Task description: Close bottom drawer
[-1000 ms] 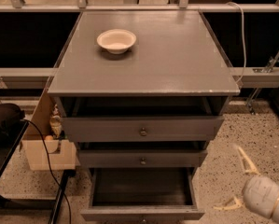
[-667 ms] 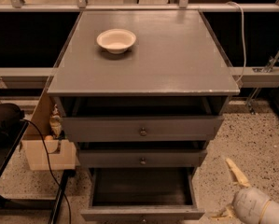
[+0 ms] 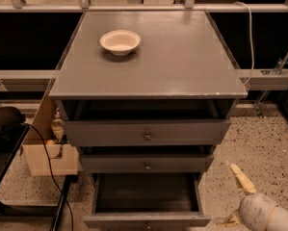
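The bottom drawer (image 3: 146, 220) of the grey cabinet (image 3: 148, 57) is pulled far out, its dark inside open to view, and its knob sits at the frame's lower edge. The middle drawer (image 3: 147, 163) and top drawer (image 3: 146, 133) are each pulled out a little. My gripper (image 3: 233, 199) is at the lower right, just right of the bottom drawer's front corner. Its two cream fingers (image 3: 241, 178) are spread open and hold nothing. They are apart from the drawer.
A white bowl (image 3: 120, 41) sits on the cabinet top. A cardboard box (image 3: 45, 153) stands left of the cabinet, with a black cable (image 3: 47, 158) and a dark stand (image 3: 4, 129) beside it. A rail (image 3: 266, 78) and white cord (image 3: 251, 37) are at the right, above speckled floor (image 3: 259, 143).
My gripper has dropped lower and shifted slightly left, toward the bottom drawer's right front corner. The drawers and bowl have not moved.
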Available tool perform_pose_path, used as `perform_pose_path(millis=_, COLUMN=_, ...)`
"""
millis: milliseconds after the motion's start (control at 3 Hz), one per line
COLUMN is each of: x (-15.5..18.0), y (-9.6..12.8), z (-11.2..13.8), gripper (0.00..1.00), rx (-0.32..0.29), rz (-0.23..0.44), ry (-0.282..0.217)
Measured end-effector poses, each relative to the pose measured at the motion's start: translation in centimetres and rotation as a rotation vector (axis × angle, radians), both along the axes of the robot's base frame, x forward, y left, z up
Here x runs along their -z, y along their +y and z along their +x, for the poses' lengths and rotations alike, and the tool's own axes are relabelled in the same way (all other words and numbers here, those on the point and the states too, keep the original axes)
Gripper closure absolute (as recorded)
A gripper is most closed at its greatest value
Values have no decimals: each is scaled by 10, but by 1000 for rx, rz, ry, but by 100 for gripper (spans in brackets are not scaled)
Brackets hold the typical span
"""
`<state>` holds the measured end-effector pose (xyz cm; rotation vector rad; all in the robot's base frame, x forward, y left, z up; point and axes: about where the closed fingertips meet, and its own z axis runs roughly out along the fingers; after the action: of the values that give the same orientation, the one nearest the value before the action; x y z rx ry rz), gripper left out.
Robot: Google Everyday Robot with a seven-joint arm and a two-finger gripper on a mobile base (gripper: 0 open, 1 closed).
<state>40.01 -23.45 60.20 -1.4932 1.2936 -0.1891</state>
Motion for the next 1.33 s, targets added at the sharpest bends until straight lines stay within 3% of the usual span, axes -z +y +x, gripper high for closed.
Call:
perform_pose_path(millis=333, x=29, y=-20, z=19, gripper=0, rx=-22, rz=-189, ry=-124)
perform_pose_path(millis=667, x=58, y=-38, z=38, gripper=0, rx=-64, rz=-336, ry=-228)
perform_pose_path(millis=1000, x=58, y=-36, z=37, gripper=0, rx=-74, rz=-345, ry=-235)
perform_pose_path(millis=1333, x=56, y=-40, z=30, gripper=0, rx=-87, rz=-346, ry=-211)
